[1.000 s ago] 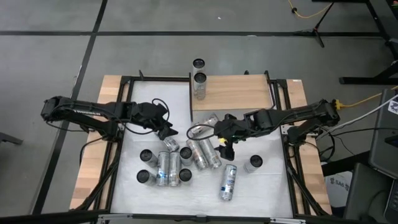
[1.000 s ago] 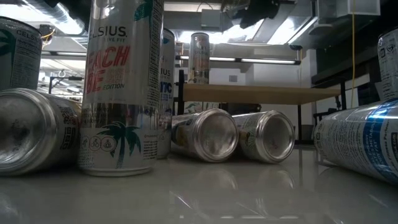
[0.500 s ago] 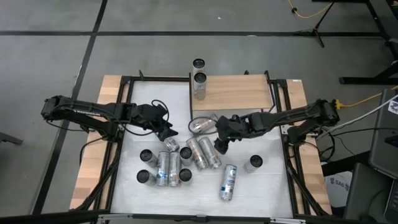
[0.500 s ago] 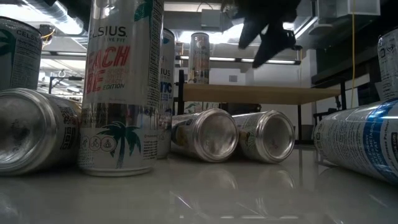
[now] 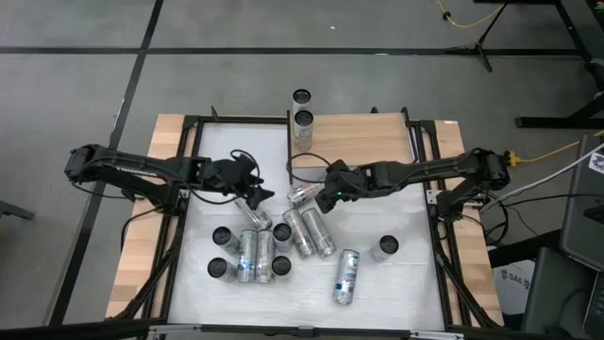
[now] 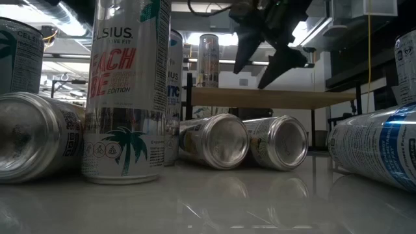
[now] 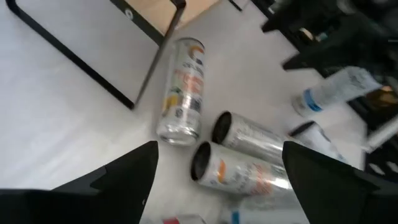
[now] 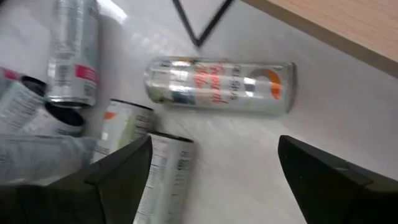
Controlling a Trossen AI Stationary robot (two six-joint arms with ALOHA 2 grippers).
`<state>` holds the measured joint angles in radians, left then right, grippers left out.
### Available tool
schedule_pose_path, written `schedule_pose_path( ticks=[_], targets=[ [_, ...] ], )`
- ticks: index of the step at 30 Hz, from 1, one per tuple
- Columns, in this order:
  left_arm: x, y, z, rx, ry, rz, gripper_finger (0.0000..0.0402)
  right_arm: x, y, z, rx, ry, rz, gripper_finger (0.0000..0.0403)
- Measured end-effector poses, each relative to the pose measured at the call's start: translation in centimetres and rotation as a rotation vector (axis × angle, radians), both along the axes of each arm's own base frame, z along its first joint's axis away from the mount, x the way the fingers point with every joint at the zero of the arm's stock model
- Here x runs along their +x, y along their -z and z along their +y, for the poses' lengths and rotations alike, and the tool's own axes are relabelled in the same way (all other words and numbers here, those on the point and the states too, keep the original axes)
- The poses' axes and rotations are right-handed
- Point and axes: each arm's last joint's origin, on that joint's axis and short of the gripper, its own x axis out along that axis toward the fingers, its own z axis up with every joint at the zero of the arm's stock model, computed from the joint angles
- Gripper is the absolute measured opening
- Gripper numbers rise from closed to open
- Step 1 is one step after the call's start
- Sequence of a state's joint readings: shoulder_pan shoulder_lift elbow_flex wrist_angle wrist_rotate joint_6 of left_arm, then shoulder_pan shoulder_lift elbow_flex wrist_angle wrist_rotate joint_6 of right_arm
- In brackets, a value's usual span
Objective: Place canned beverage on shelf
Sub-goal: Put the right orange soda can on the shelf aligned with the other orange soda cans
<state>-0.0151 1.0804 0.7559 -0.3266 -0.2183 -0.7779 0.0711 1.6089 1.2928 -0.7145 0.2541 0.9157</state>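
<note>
The shelf [image 5: 363,140], a pale wooden board on black posts, stands at the table's far side. One can [image 5: 303,123] stands upright at its left edge. On the white tabletop just in front of the shelf's left corner, a silver can with an orange mark [image 8: 217,86] lies on its side. My right gripper [image 5: 324,196] hangs open above and just right of it, fingers slanting down [image 6: 260,65]. My left gripper [image 5: 257,198] stands open left of that can, over the cluster of cans. Its wrist view shows the same can [image 7: 183,90] beyond the open fingers.
Two cans [image 5: 307,231] lie side by side near the table's middle. Several more stand or lie at the near left [image 5: 247,255]. A blue-marked can [image 5: 346,276] lies near the front, and one can [image 5: 383,248] stands at the right. Another can [image 5: 301,97] stands behind the shelf's left end.
My right gripper has gone down and toward the table's far side, from over the two lying cans to beside the can with the orange mark. It has rolled about its own axis and stayed open. The cans have kept still.
</note>
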Motion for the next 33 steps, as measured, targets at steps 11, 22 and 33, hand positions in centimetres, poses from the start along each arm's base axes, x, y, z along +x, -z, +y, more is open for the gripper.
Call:
schedule_pose_path(
  ticks=[11, 22, 33],
  targets=[
    [4.0, 3.7, 0.9, 0.02, -0.02, 0.063, 0.0337, 0.7, -0.9, 0.2, 0.033, -0.028, -0.082, 0.034],
    [5.9, 6.5, 1.7, -0.033, -0.021, 0.102, 0.0337, 1.5, -4.4, 0.2, -0.02, -0.106, -0.173, 0.034],
    [7.3, 8.3, 1.8, -0.029, -0.033, 0.089, 0.0337, 1.9, -6.8, 0.3, -0.064, -0.161, -0.237, 0.034]
  ],
)
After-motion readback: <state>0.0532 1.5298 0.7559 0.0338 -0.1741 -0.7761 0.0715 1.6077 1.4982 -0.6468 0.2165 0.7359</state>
